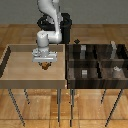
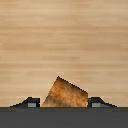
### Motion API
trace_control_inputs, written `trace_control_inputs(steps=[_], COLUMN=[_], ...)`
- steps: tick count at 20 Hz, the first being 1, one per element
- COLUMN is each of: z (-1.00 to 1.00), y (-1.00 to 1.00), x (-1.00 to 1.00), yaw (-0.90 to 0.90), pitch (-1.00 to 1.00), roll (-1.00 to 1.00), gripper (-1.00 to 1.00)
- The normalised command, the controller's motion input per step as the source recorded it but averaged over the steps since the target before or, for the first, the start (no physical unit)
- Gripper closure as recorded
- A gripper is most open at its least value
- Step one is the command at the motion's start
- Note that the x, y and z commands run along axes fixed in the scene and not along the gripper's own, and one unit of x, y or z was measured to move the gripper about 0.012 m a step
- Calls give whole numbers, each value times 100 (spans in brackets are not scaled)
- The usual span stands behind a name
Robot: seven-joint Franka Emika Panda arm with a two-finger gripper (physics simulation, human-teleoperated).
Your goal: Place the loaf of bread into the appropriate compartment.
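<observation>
The loaf of bread point(image 1: 46, 66) is a tiny orange-brown block under my gripper point(image 1: 46, 63), over the light wooden tray point(image 1: 20, 65) on the exterior view's left. In the wrist view the loaf point(image 2: 65, 95) sits tilted between the two dark fingertips point(image 2: 31, 103), and the gripper point(image 2: 64, 103) is still open around it. I cannot tell whether the loaf touches the tray floor. The dark compartment box point(image 1: 97, 61) stands to the exterior view's right, apart from the gripper.
The dark box has several compartments split by dividers. Small grey-white items lie in them, for example one at the front point(image 1: 84, 73) and one farther right point(image 1: 116, 70). The tray has raised walls. Both stand on thin metal legs.
</observation>
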Motion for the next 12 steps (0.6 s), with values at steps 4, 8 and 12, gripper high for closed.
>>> trace_control_inputs(steps=[4,8,12], z=[0,25,100], y=[0,0,0], x=[0,0,0], yaw=[0,0,0], pitch=[0,0,0], roll=[0,0,0], gripper=[100,100,100])
